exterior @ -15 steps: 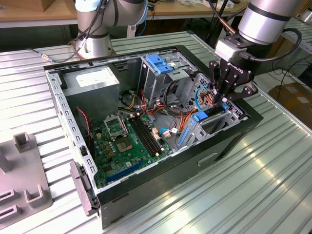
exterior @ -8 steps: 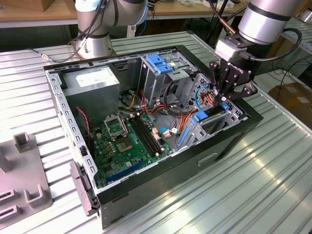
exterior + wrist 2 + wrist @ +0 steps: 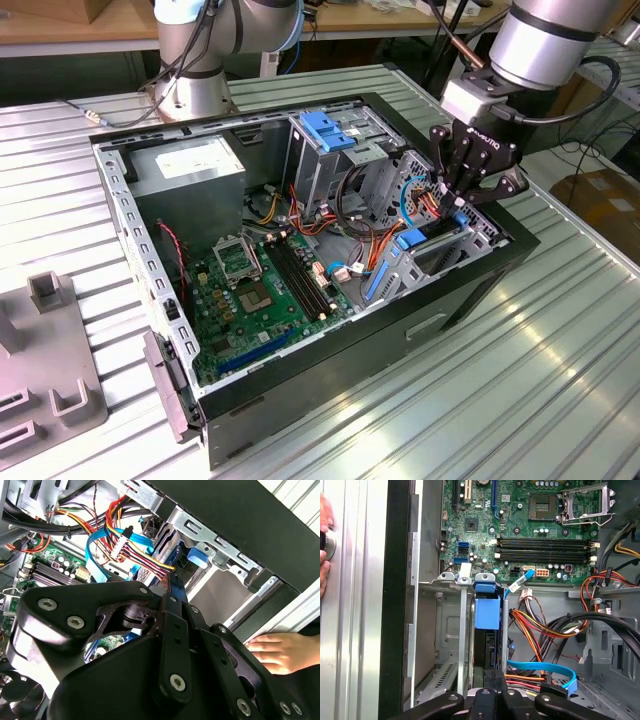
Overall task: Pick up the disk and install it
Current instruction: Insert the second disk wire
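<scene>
So the pincer (image 3: pixel 462 200) is down inside the open PC case (image 3: pixel 330 370), at the drive bay (image 3: pixel 440 250) on the exterior view's right side of the chassis. The black fingers (image 3: pixel 175 610) are drawn in close together and look shut just at the back edge of the disk (image 3: pixel 487 645), which sits on its edge in the bay slot directly ahead of the pincer, going in lengthwise. In the first wrist view you can see the dark body of the drive running away from the fingertips, with its blue plastic tab (image 3: pixel 486 611) at the far end, just before the metal bay wall. Blue SATA cable (image 3: pixel 545 669) and a bundle of red, orange and yellow power wires (image 3: pixel 535 625) hang right beside the pincer, close to brushing it. Past the bay, further out from the fingertips, lies the green motherboard (image 3: pixel 520 525) with its memory slots. There's also a person's hand (image 3: pixel 282 652) resting flat on the metal table (image 3: pixel 520 380) just outside the case wall, off to the pincer's side.
</scene>
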